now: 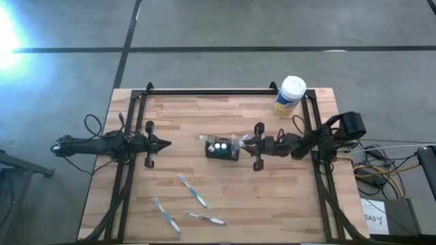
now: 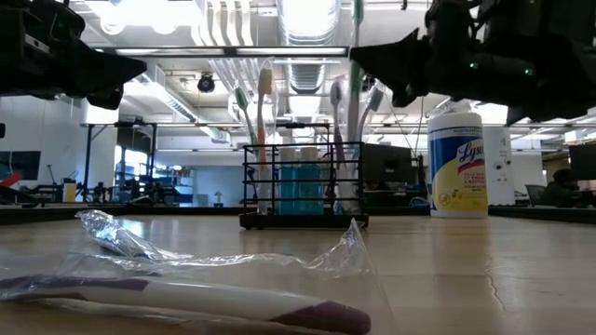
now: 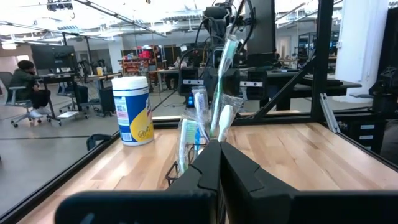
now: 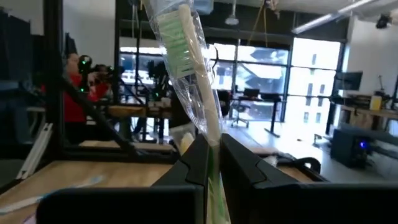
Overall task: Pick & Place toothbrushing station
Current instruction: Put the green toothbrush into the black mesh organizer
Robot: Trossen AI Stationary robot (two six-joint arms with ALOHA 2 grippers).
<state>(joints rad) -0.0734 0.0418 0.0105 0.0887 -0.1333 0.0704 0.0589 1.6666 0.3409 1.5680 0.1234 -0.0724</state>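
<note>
The black mesh holder box [image 1: 223, 150] stands at the table's middle with several toothbrushes upright in it; it also shows in the low view [image 2: 303, 191] and the left wrist view [image 3: 184, 167]. My right gripper [image 1: 240, 143] is just right of the box, shut on a green toothbrush in a clear wrapper [image 4: 186, 50]. My left gripper [image 1: 166, 143] hovers left of the box, shut and empty, pointing at it [image 3: 219, 152]. Three wrapped toothbrushes [image 1: 193, 190] lie flat near the table's front. My right gripper pinches the wrapped green toothbrush by its handle [image 4: 209, 134], below the bristle head, between its two fingers. The fingers come level from the table's right and lie across the brush. The brush stands upright, head up [image 2: 357, 93]; its lower end reaches down into the box's right end [image 3: 216, 127].
A white-lidded, yellow-labelled round canister [image 1: 289, 95] stands at the far right corner. A black frame rail [image 1: 211, 91] runs along the far edge. In the low view a wrapped toothbrush [image 2: 186, 300] and loose clear plastic [image 2: 233, 253] lie close in front.
</note>
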